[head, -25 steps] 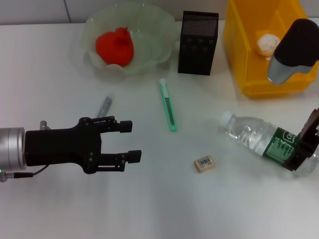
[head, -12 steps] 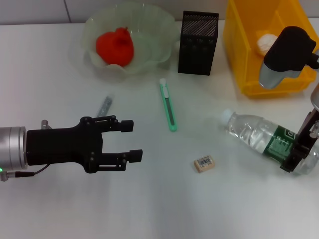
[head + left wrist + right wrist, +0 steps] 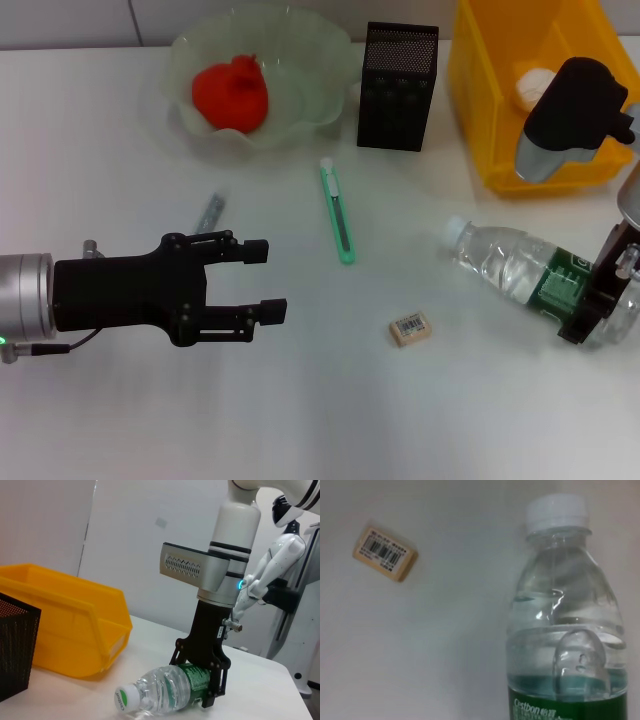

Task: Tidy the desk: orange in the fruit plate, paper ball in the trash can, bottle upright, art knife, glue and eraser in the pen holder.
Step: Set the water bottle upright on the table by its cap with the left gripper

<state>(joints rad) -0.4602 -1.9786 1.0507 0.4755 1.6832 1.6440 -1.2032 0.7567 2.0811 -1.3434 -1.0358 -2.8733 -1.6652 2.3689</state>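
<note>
White surface [image 3: 300, 420] carries the whole job, and the bottle [image 3: 520, 275] is the landmark: it lies on its side, cap pointing toward the green knife. The right gripper [image 3: 200, 687] straddles its green label end, fingers down on either side of the body and seemingly pinching it, so righting the bottle looks like the step in hand. Next it probably needs a lift and a turn to bring the cap up. Beyond the bottle, the paper ball [image 3: 533, 84] sits in the yellow bin [image 3: 480, 90]. Past the eraser lie the green knife [image 3: 339, 213] and, farther on, the glue stick [image 3: 210, 211], neither yet in the black mesh holder [image 3: 398, 87]. Farthest off, the orange [image 3: 231, 93] rests in the plate [image 3: 300, 60]. The left gripper [image 3: 262, 282] hovers spread and empty, well apart from the bottle.
</note>
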